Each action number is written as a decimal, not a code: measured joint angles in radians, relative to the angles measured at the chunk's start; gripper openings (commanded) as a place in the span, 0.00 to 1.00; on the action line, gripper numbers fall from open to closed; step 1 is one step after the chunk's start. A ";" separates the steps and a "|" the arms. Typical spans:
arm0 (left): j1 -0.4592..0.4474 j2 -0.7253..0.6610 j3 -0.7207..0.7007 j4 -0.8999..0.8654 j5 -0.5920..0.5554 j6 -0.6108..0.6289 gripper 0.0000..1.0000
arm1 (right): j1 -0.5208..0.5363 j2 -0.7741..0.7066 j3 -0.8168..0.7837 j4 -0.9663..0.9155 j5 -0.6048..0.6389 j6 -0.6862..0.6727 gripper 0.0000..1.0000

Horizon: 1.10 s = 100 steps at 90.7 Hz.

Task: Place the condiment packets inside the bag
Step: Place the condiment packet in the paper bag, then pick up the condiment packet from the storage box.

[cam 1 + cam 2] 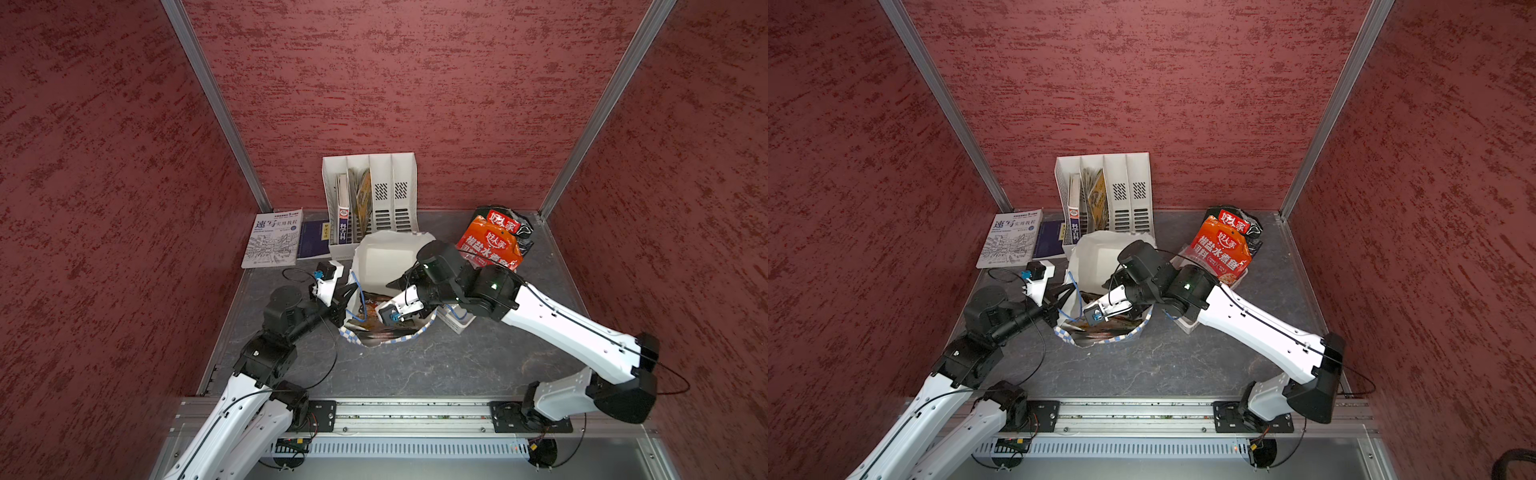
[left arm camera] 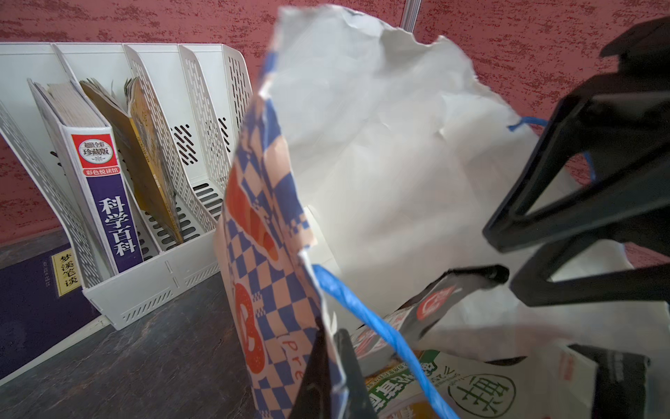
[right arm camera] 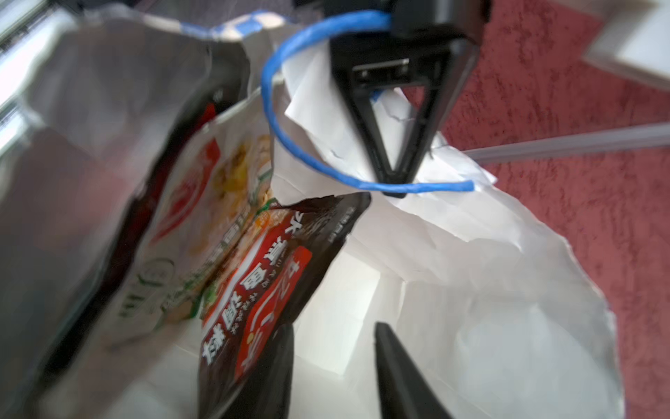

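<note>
Walled on three sides in mottled red textured panels (image 1: pixel 415 83), joined by aluminium corner posts (image 1: pixel 218 104). Floored in dark grey veined tabletop (image 1: pixel 436 365). Furnished with a white slotted file rack (image 1: pixel 401 195) at the back, holding upright books (image 1: pixel 343 203); evenly lit.

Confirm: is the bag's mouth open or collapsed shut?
Open. The left end effector pinches the bag by its rim; its white interior and a packet inside show.

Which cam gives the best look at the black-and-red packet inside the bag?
Right wrist: the black-and-red packet shows inside the bag, print visible though blurred. Left wrist catches only an edge-on strip of it. In both top views the right arm hides nearly all of it.
</note>
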 measured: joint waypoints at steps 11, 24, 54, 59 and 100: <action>0.000 0.003 0.000 0.000 0.000 0.000 0.00 | 0.003 -0.074 0.006 0.002 -0.022 0.105 0.71; 0.000 0.002 0.000 0.000 0.001 0.000 0.00 | -0.014 -0.127 0.080 0.016 0.007 0.318 0.73; 0.000 -0.021 0.000 0.001 0.062 0.004 0.00 | -0.651 -0.036 0.137 0.008 0.064 0.858 0.72; 0.000 -0.021 -0.001 0.000 0.064 0.005 0.00 | -0.739 0.015 0.116 0.002 0.062 0.914 0.71; 0.000 -0.021 0.000 -0.002 0.064 0.007 0.00 | -1.094 0.203 0.011 -0.017 -0.031 1.114 0.62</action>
